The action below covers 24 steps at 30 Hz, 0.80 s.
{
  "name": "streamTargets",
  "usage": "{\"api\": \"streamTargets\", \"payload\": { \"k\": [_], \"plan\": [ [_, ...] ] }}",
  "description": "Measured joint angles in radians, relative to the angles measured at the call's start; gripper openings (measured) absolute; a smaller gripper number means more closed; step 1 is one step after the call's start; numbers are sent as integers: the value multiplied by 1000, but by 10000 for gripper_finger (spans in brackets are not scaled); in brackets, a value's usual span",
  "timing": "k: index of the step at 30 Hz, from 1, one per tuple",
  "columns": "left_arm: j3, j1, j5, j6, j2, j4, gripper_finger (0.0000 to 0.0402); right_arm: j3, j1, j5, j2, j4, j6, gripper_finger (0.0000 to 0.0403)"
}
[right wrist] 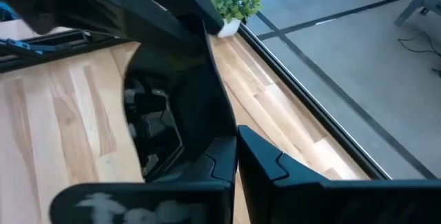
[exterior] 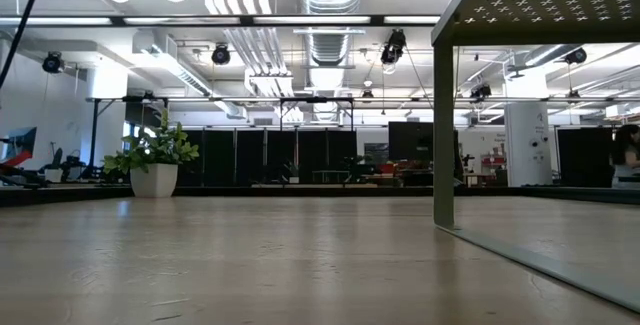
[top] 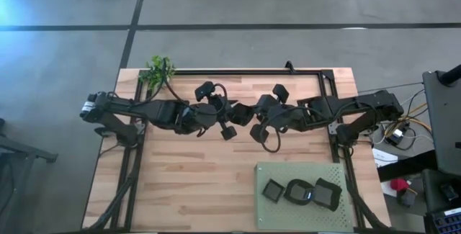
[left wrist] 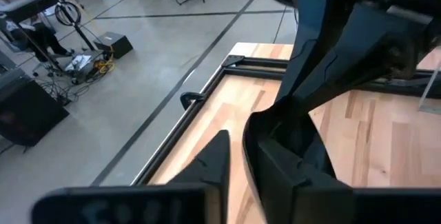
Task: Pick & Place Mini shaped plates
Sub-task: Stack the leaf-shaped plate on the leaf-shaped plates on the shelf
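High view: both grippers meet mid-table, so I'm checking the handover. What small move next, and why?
Probably the right gripper draws the plate away toward the green mat: it looks shut on the rim, the left gripper is close by, and three plates already lie there.

pale matt wood table, perforated green mat.

Overhead looks straight down; low view grazes the table; wrists probably inward.

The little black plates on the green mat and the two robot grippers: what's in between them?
Only bare wooden table. From above, the left gripper and right gripper meet mid-table, and the small black plates sit on the green perforated mat at the near right.
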Motion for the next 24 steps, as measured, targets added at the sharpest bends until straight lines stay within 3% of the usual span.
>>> {"api": "streamTargets", "payload": {
  "k": [8,16,24],
  "plan": [
    [37,-19,-4,-1,-3,-3,118,0,0,0,0,-8,3,8],
    [89,-46,-4,5,-9,-27,126,0,-1,-3,-9,-77,9,8],
    [113,-65,-3,7,-52,-119,126,34,-11,-269,-63,-267,68,8]
  ]
}}
